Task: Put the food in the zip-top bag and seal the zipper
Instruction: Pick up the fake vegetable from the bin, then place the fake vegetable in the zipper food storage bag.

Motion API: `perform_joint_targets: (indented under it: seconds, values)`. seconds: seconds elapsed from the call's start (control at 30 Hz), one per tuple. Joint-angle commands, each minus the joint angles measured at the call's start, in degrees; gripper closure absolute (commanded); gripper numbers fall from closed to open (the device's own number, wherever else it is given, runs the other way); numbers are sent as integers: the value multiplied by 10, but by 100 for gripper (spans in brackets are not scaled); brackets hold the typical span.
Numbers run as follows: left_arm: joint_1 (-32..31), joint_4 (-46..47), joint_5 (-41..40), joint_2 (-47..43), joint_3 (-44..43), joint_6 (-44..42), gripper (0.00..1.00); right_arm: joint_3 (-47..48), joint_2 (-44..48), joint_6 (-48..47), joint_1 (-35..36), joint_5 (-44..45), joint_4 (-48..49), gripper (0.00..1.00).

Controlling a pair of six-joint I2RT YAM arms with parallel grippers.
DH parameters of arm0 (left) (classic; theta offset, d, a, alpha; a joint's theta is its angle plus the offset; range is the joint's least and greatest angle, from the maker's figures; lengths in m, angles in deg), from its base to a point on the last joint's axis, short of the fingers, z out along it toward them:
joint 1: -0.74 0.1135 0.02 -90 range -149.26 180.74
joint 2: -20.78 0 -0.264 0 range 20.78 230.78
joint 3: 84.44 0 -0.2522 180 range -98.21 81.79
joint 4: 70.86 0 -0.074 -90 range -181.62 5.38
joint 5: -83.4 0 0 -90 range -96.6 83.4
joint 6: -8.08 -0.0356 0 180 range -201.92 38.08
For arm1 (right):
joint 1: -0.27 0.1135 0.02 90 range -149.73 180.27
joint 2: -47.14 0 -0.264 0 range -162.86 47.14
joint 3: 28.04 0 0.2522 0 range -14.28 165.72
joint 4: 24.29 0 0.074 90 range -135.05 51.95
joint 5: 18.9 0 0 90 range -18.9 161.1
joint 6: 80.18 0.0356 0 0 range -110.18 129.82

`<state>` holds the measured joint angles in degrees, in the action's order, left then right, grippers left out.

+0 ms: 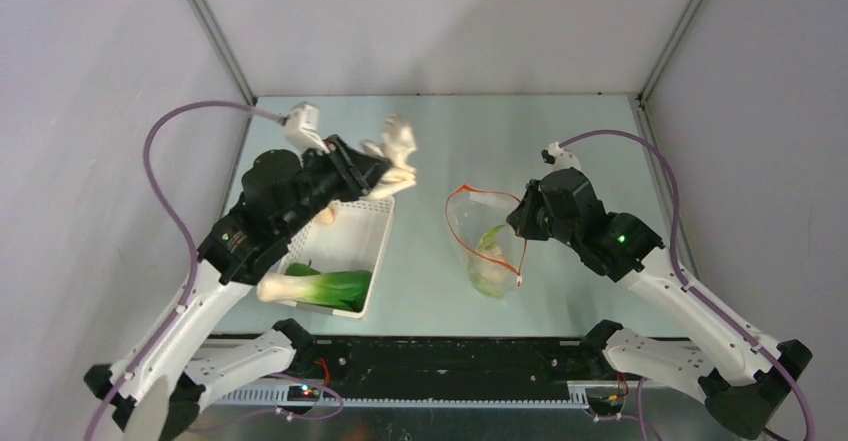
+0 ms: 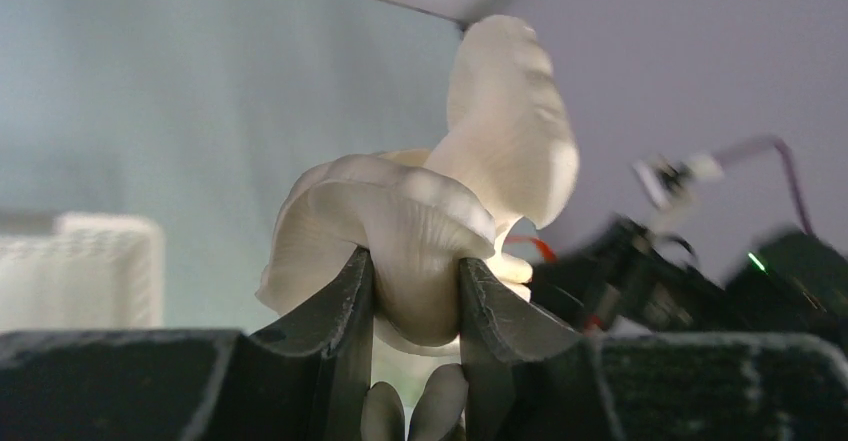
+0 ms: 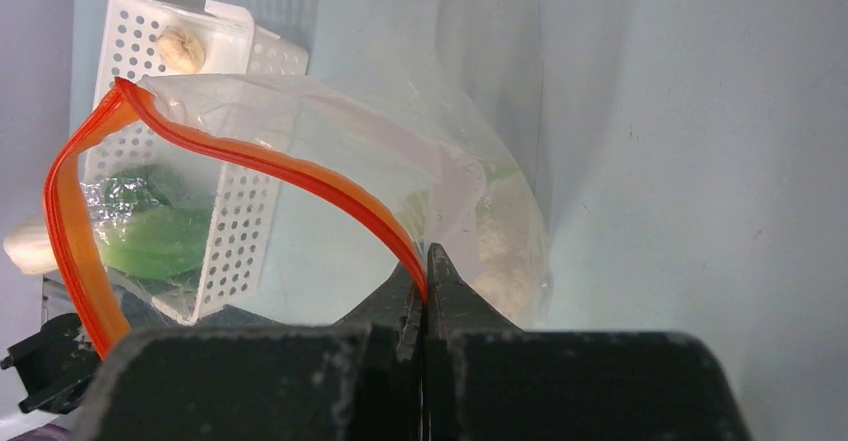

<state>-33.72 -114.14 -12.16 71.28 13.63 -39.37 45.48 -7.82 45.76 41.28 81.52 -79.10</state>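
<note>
My left gripper point(image 1: 385, 173) is shut on a white mushroom cluster point(image 1: 396, 150), held in the air past the basket's far right corner; in the left wrist view the mushroom point(image 2: 430, 221) is pinched between my fingers point(image 2: 345, 311). My right gripper point(image 1: 517, 219) is shut on the red-orange zipper point(image 3: 300, 176) of the clear zip-top bag point(image 1: 487, 246), holding its mouth point(image 1: 480, 201) open and raised. Green-and-white food lies inside the bag point(image 3: 500, 231). A leek and a green pepper lie in the basket.
A white perforated basket point(image 1: 375, 251) stands at the left centre, under my left arm, with a small white mushroom point(image 3: 181, 49) in its far corner. Grey walls enclose the table on three sides.
</note>
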Motion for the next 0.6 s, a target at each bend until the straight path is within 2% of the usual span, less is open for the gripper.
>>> perform_joint_targets:
  seconds: [0.0,0.1,0.27,0.43,0.57]
  values:
    - [-104,107,48,31,-45,-116,73,-1,-2,-5,-1,-3,22,100]
    - [-141,117,73,52,-60,-148,73,0,-2,-3,-1,-6,23,100]
    - [-177,168,228,99,-60,-172,73,0,0,-3,-1,-7,22,100]
    - [-212,241,238,118,-27,-196,77,0,3,1,-1,-9,22,100]
    - [-214,227,241,138,-32,-186,76,-1,10,3,-1,-14,24,100]
